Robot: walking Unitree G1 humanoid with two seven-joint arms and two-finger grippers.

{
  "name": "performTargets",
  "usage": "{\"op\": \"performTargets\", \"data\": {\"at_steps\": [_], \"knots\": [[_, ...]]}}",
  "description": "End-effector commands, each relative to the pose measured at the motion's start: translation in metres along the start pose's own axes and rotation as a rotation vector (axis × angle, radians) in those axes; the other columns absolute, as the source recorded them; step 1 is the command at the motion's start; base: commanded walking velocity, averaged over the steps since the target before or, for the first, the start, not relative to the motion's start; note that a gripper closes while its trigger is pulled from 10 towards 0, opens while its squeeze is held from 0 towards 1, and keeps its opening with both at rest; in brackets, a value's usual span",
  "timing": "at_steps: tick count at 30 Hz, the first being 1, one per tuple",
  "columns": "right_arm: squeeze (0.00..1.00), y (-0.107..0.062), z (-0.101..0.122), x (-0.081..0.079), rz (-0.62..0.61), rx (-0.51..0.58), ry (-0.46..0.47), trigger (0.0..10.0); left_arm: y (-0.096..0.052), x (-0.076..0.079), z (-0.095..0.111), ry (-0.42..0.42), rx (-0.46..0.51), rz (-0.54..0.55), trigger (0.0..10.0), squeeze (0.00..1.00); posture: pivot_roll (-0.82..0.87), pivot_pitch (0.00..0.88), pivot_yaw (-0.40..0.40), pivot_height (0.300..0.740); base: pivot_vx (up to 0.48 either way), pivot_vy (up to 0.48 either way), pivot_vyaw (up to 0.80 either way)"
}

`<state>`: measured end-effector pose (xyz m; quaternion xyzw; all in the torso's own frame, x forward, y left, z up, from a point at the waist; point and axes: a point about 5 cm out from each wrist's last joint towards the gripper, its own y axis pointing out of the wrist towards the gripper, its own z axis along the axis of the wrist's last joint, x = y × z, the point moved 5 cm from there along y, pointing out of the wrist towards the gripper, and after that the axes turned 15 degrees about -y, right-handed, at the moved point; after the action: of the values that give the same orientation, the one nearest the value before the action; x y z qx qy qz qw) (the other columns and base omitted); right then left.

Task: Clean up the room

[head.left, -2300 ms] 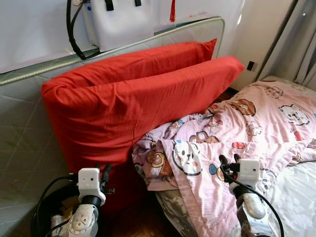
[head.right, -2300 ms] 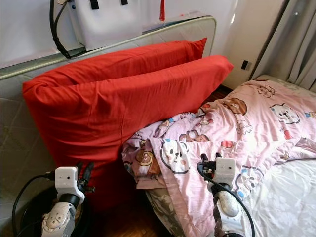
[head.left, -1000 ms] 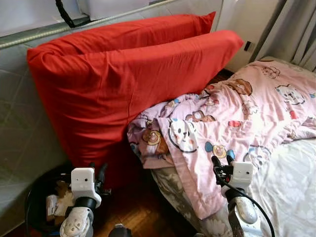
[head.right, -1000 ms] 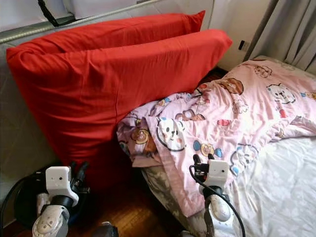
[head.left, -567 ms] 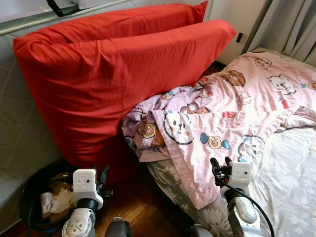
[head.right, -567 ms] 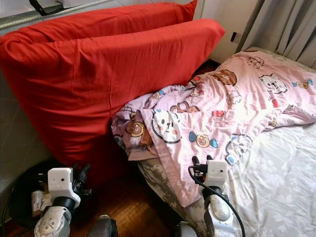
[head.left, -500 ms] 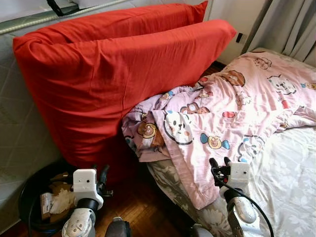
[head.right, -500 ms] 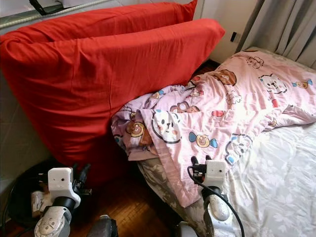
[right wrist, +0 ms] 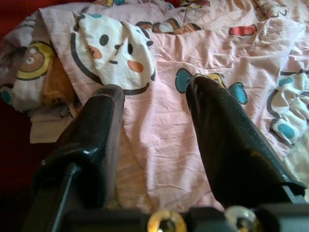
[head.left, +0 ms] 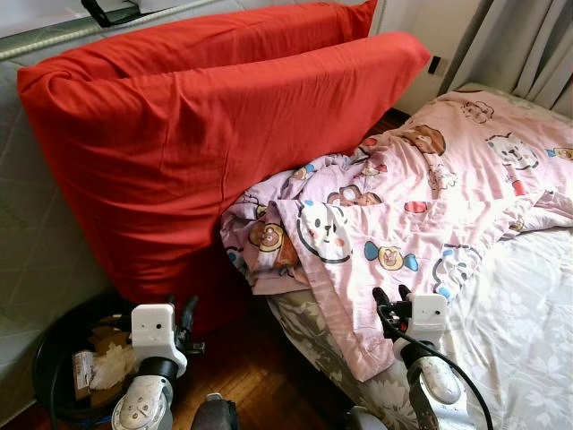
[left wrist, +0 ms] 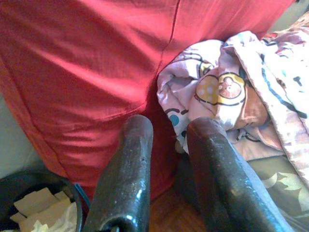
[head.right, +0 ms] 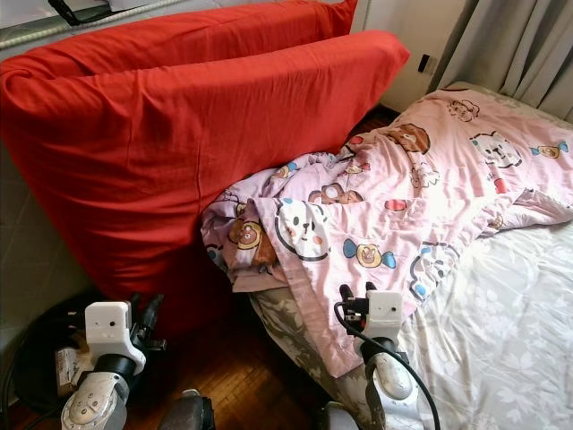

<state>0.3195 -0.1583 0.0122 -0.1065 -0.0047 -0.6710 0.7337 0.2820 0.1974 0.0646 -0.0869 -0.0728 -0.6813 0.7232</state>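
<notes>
One big folded red cushion leans against a grey quilted mattress (head.left: 36,224) at the left. A pink cartoon-print quilt (head.left: 421,197) lies crumpled across the bed, its bunched corner (left wrist: 222,92) pressed against the cushion. My right gripper (head.left: 390,294) is open and hovers just above the quilt's hanging edge (right wrist: 154,145), nothing between its fingers. My left gripper (head.left: 182,306) is low by the base of the cushion, open with a narrow gap, and points at the cushion.
A black bin (head.left: 54,345) with crumpled paper (head.left: 107,365) stands on the wooden floor (head.left: 260,367) at the lower left. The white floral sheet (head.left: 519,340) is bare at the right. Grey curtains (head.left: 528,45) hang behind the bed.
The view has dipped down and come closer to the bed, bringing more of the bin into sight. My right gripper has edged slightly left along the quilt's edge. Both grippers stay open.
</notes>
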Motion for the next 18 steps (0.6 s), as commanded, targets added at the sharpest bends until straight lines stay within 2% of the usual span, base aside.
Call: {"op": "performTargets", "data": {"at_steps": [1,18], "knots": [[0.00,-0.0033,-0.0087,0.0010,-0.006,-0.033,0.007,10.0,-0.0018,0.0004,-0.0067,-0.008,-0.031,0.003,10.0,0.00,0.08,0.119,-0.030,0.646,0.000,0.000,0.00],[0.00,-0.0034,-0.0087,-0.0005,-0.001,-0.032,0.009,10.0,-0.0021,-0.0002,-0.0081,-0.009,-0.035,0.006,10.0,0.00,0.09,0.126,-0.030,0.646,0.000,0.000,0.00]]}}
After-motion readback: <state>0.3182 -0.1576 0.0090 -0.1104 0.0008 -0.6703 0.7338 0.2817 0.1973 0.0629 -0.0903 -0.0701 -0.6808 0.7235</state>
